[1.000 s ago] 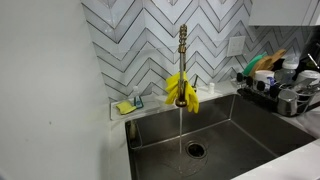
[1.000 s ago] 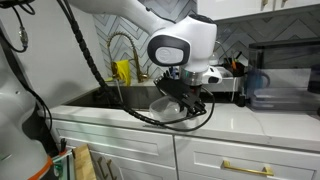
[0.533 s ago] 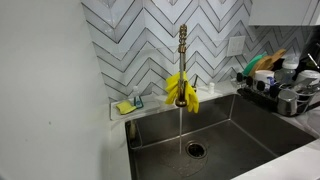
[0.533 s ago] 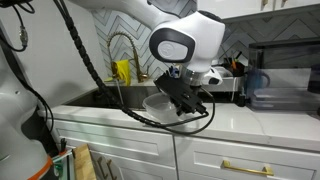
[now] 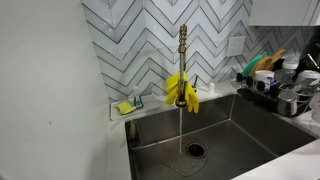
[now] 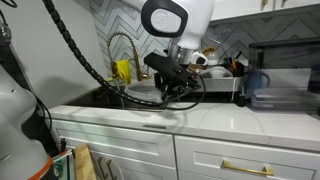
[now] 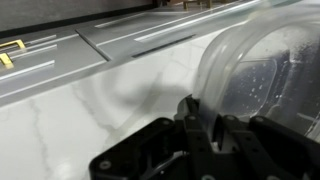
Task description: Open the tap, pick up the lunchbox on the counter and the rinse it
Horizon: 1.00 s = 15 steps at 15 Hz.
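Observation:
The brass tap (image 5: 182,45) stands behind the steel sink (image 5: 245,125), with yellow gloves (image 5: 181,90) draped over it. A thin stream of water (image 5: 180,125) runs into the drain. It also shows in an exterior view (image 6: 122,45). My gripper (image 6: 170,82) is shut on the rim of the translucent lunchbox (image 6: 152,94) and holds it tilted above the white counter (image 6: 205,118), near the sink's edge. In the wrist view the fingers (image 7: 200,118) clamp the lunchbox's (image 7: 262,65) wall over the counter (image 7: 80,115). Droplets cling to its inside.
A dish rack (image 5: 275,90) with steel pots and green items stands beside the sink. A yellow-green sponge (image 5: 126,106) lies at the sink's back corner. A blue jug (image 6: 257,82) and a black appliance (image 6: 285,70) stand on the counter beyond the arm.
My gripper has risen off the counter with the lunchbox in it and moved toward the sink. The water keeps running.

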Tool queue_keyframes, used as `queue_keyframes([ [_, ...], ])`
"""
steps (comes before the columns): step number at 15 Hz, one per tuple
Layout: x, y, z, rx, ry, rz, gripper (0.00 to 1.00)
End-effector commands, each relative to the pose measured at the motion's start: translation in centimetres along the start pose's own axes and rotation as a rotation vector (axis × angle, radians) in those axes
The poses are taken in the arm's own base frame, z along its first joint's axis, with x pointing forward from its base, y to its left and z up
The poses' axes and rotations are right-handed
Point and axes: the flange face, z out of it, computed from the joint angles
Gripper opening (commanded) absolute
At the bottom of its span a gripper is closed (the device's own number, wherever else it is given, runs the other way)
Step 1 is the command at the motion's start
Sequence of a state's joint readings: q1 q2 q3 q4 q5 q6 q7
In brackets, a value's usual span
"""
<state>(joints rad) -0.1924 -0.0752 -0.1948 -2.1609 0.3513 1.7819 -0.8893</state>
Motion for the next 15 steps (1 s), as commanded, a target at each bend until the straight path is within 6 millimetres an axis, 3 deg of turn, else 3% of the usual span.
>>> queue_keyframes([
  [1,0.5,-5.8,0.4,-0.012,-0.036,-0.033,0.02],
  [9,3.8,-17.7,2.8,-0.054,-0.063,-0.036,0.02],
  [10,4.1,-18.5,3.2,-0.035,-0.077,-0.054,0.02],
  [11,4.7,-17.1,2.4,-0.048,-0.074,-0.053,0.07],
  [13,4.9,-18.4,3.0,-0.046,-0.084,-0.069,0.07],
  [15,4.9,-18.4,3.1,-0.045,-0.085,-0.067,0.07],
])
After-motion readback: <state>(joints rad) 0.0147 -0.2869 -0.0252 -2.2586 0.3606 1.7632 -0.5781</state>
